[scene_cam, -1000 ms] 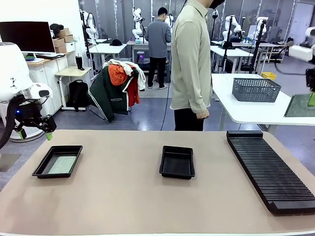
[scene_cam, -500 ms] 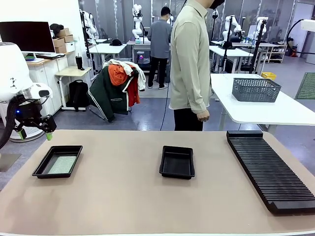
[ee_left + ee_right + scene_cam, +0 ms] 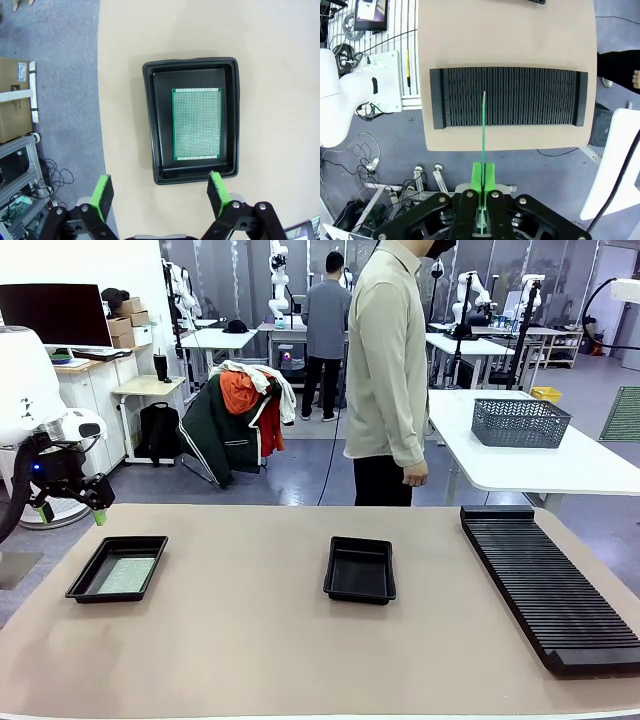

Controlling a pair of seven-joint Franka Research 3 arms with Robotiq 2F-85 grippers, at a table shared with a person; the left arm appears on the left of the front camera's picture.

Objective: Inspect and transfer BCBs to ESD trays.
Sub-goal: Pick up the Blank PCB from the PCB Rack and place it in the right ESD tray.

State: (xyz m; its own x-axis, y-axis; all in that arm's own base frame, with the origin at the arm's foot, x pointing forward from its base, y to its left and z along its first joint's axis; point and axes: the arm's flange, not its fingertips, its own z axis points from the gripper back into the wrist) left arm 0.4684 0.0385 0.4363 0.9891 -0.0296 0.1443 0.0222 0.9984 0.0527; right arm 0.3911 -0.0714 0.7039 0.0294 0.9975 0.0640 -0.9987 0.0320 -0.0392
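Note:
My left gripper [image 3: 72, 512] hangs open above the table's left edge, just behind the left ESD tray [image 3: 82, 584]. In the left wrist view its open green fingertips [image 3: 102, 194] frame the near end of that tray [image 3: 148, 120], where one BCB [image 3: 197, 124] lies flat. A second ESD tray [image 3: 360, 570] sits mid-table with nothing in it. My right gripper [image 3: 483, 186] is shut on another BCB [image 3: 483, 127], seen edge-on high above the black slotted rack [image 3: 509, 97]. That board [image 3: 624, 415] shows at the front view's right edge.
The long black rack [image 3: 548, 582] lies along the table's right side. A person [image 3: 388, 370] stands at the far edge, arm hanging. Behind on a white table sits a grey mesh basket [image 3: 520, 422]. Bare table surface lies between the trays and in front.
The right arm has lifted its BCB up and to the right, away from the rack. The left gripper has stayed still. The person's hand shifted slightly.

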